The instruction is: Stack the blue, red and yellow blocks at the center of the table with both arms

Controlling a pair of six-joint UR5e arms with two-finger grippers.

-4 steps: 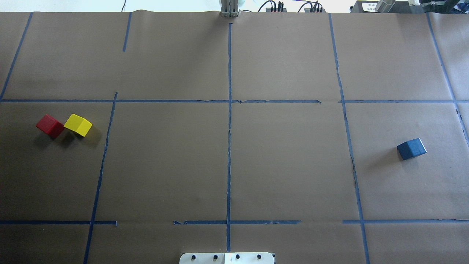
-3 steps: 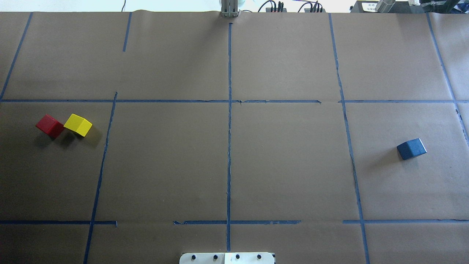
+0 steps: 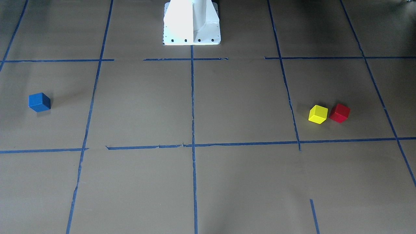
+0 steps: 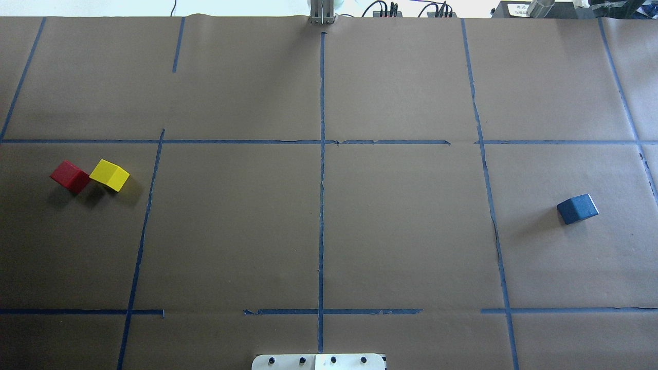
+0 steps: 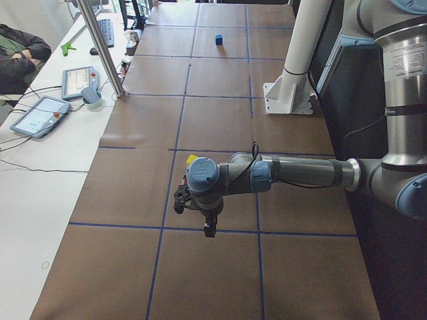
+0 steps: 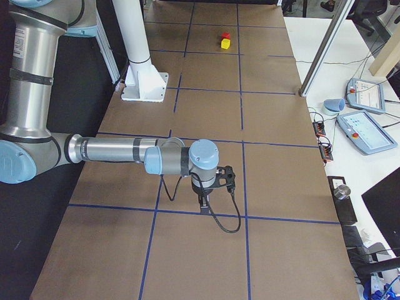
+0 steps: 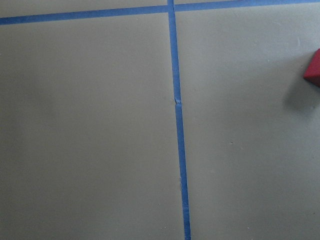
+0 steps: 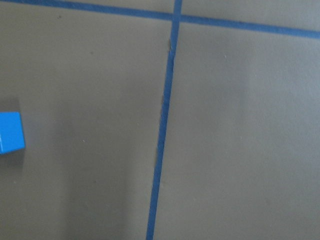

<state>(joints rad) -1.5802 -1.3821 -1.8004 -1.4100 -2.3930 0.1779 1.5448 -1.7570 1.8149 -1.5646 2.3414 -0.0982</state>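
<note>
In the front-facing view the blue block [image 3: 39, 102] sits alone at 9 o'clock from the centre of the table [image 3: 240, 97]. The yellow block [image 3: 318, 114] and red block [image 3: 339, 113] lie at 3 o'clock, red just outside yellow; whether they touch cannot be told. No arm shows here.

The overhead view mirrors this: red and yellow at 9 o'clock, blue at 3 o'clock, no block on another, so stacking has not begun.

In the left side view the left gripper [image 5: 209, 227] hangs above the paper, with yellow peeking out at 12 o'clock behind its wrist; whether its jaws are apart or together cannot be told. The right side view shows the right gripper [image 6: 203, 201] hanging likewise, its jaws equally unreadable.

The left wrist view catches a red corner at 3 o'clock; the right wrist view has blue at 9 o'clock.

Likely troubles:
- A finger coming down between the tight red-yellow pair could shove the neighbour.
- The blocks sit skewed to the tape grid [image 3: 192, 97], so an unturned grip could twist them.
- Both arms converging on the centre could clash.
</note>
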